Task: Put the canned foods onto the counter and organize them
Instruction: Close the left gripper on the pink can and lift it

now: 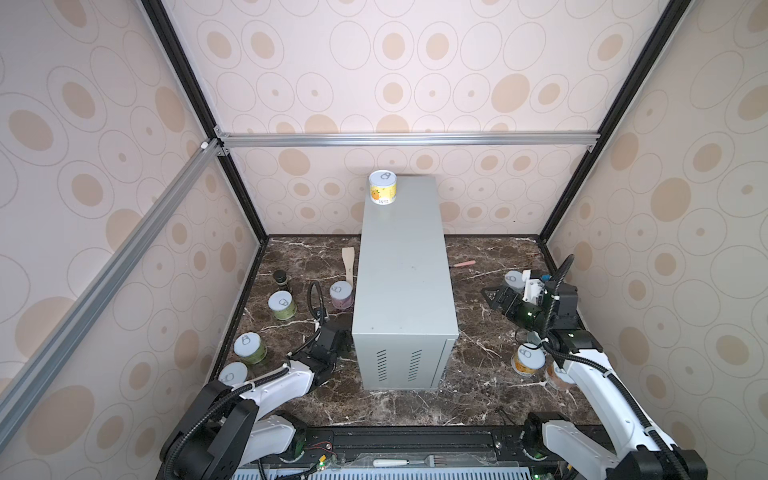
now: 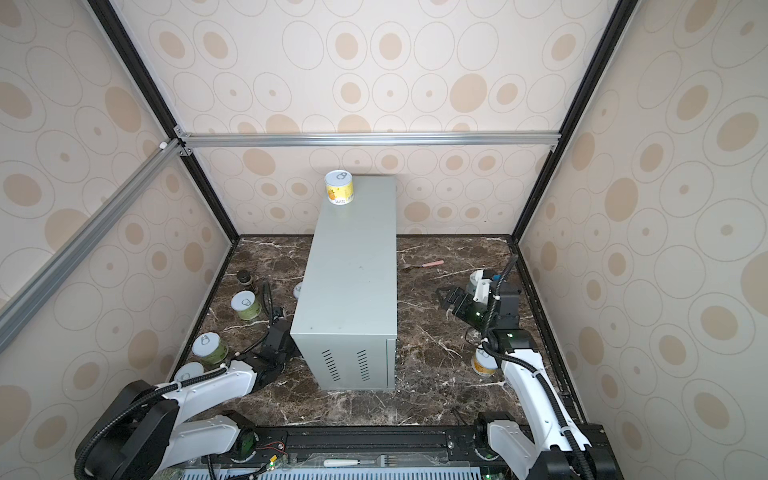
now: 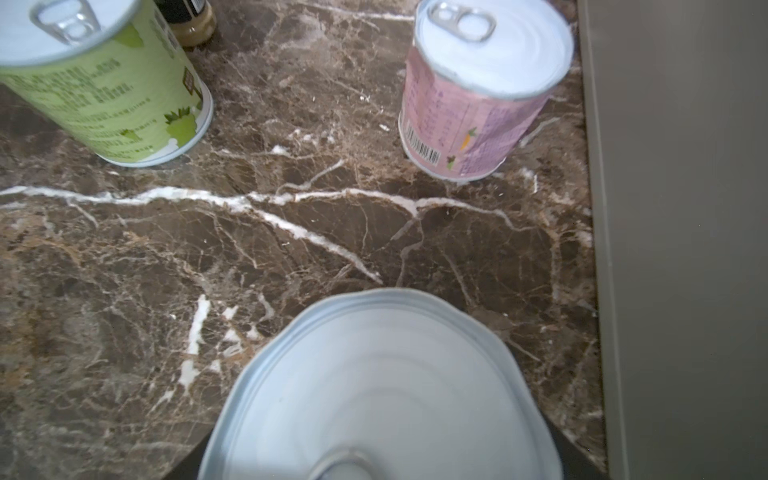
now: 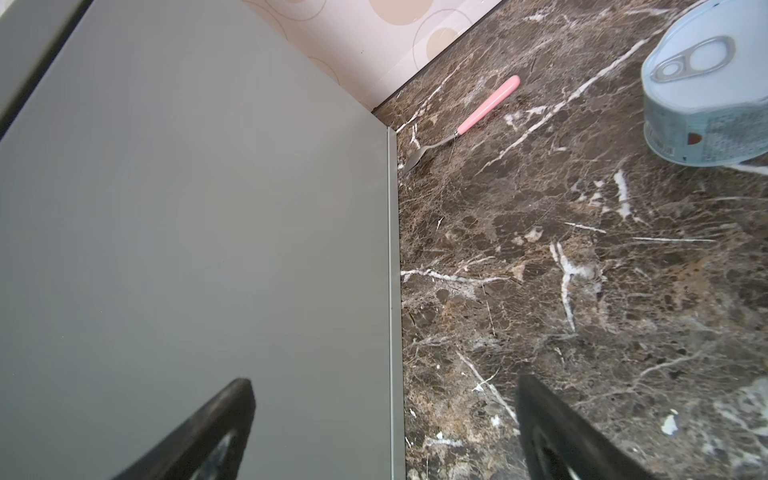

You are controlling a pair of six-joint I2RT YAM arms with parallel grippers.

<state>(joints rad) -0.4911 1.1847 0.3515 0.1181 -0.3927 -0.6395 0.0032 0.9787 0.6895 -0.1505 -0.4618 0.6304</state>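
on brown marble (image 1: 478,374) between patterned walls (image 1: 415,62), grey counter (image 1: 401,257)

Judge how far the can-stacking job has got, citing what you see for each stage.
Done: one yellow can stands at the grey counter's far corner. In hand: the left claw grips a silver-lidded can beside the counter. The right claw is open, empty. Left: a green can, pink can, light blue can and others on the marble.

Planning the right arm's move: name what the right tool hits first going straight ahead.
Probably the side wall of the tall light-grey metal box; the open right tool points at it, nothing between.
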